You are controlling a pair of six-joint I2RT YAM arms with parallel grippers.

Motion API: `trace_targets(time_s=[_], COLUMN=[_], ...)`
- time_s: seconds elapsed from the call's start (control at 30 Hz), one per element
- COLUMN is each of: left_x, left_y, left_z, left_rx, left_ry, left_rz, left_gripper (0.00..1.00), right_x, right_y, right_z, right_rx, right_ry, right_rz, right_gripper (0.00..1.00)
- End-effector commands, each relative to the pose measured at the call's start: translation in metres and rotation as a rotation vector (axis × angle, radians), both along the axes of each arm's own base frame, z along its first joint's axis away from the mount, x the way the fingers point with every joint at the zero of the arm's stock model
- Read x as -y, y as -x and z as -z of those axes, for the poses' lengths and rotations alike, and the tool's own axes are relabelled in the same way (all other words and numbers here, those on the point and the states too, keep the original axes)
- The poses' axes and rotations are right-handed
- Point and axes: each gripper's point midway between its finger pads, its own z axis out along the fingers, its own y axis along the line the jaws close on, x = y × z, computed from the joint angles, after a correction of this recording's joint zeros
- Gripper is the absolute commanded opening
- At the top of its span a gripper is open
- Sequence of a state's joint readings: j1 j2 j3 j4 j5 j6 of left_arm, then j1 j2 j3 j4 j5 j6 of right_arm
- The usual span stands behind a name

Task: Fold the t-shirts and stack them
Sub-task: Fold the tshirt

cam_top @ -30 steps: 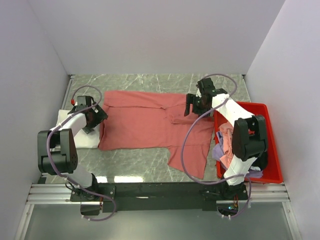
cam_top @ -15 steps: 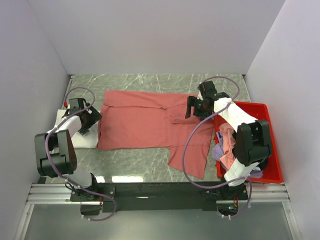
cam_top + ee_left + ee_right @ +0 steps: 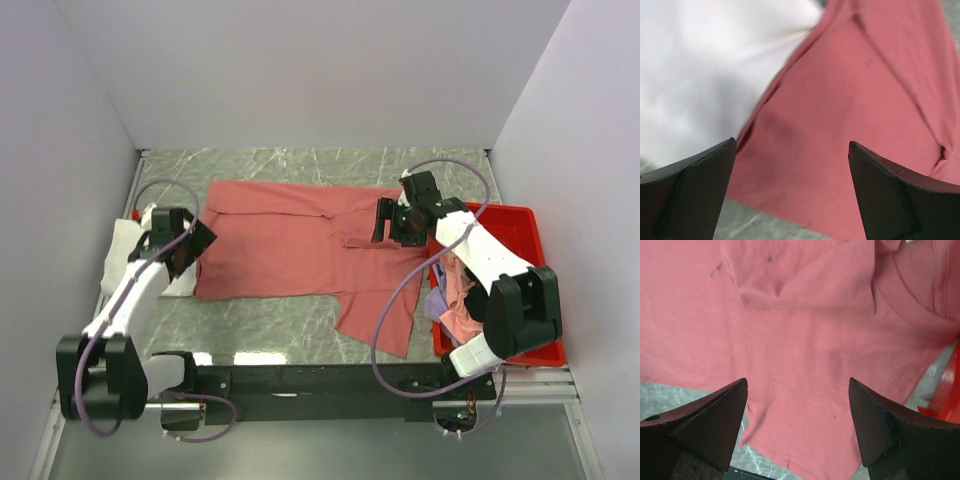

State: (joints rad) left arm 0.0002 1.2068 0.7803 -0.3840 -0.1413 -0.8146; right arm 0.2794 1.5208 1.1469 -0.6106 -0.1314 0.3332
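Note:
A large dusty red t-shirt (image 3: 290, 245) lies spread across the middle of the table, one sleeve (image 3: 378, 320) hanging toward the near edge. It fills the right wrist view (image 3: 805, 325) and the right of the left wrist view (image 3: 860, 115). A folded white t-shirt (image 3: 125, 250) lies at the left, also in the left wrist view (image 3: 700, 75). My left gripper (image 3: 188, 248) is open and empty above the red shirt's left hem. My right gripper (image 3: 385, 220) is open and empty above the shirt's right part, near the collar. Pink and lavender shirts (image 3: 455, 290) lie bunched in the tray.
A rigid bright red plastic tray (image 3: 530, 290) stands at the right edge, touching the red shirt's side. Grey walls close in the table on three sides. Marble tabletop (image 3: 260, 325) shows in front of the shirt.
My left arm has swung out, with its gripper rising slightly at the shirt's left hem. My right gripper has stayed near the collar while its arm moved right.

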Motion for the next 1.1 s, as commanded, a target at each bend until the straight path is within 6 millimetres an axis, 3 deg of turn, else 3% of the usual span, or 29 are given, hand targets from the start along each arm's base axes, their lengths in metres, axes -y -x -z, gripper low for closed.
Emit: trace_targets(time_s=[0.0, 0.03, 0.1, 0.23, 0.37, 0.57, 0.7, 0.8, 1.0, 1.07], left_x=[-0.009, -0.001, 0.013, 0.031, 0.023, 0.012, 0.007, 0.003, -0.002, -0.004], left_y=[0.040, 0.041, 0.055, 0.072, 0.088, 0.089, 0.084, 0.081, 0.080, 0.081], left_z=[0.024, 0.020, 0.035, 0.044, 0.058, 0.068, 0.076, 0.081, 0.083, 0.082], left_rx=[-0.059, -0.026, -0.051, -0.085, -0.143, -0.173, -0.190, -0.206, -0.213, -0.211], left_ry=[0.028, 0.065, 0.092, 0.083, 0.034, -0.014, -0.051, -0.078, -0.110, -0.119], left_rz=[-0.124, -0.098, -0.066, -0.025, -0.078, -0.129, -0.136, -0.141, -0.152, -0.155], left_gripper=[1.00, 0.99, 0.99, 0.99, 0.97, 0.90, 0.74, 0.53, 0.25, 0.23], right_x=[-0.002, -0.003, -0.005, -0.003, -0.004, -0.002, -0.002, -0.002, 0.000, 0.000], right_y=[0.006, 0.009, 0.018, 0.026, 0.030, 0.031, 0.031, 0.031, 0.031, 0.031], right_z=[-0.009, -0.011, -0.005, 0.006, 0.015, 0.018, 0.019, 0.021, 0.021, 0.023], right_rx=[0.049, 0.056, 0.042, 0.023, 0.003, -0.003, -0.006, -0.012, -0.016, -0.020], right_ry=[-0.032, -0.045, -0.060, -0.056, -0.057, -0.051, -0.046, -0.042, -0.034, -0.032], right_rz=[0.023, 0.017, 0.000, -0.008, -0.012, -0.018, -0.015, -0.014, -0.010, -0.009], right_gripper=[0.88, 0.88, 0.88, 0.88, 0.88, 0.88, 0.88, 0.88, 0.87, 0.87])
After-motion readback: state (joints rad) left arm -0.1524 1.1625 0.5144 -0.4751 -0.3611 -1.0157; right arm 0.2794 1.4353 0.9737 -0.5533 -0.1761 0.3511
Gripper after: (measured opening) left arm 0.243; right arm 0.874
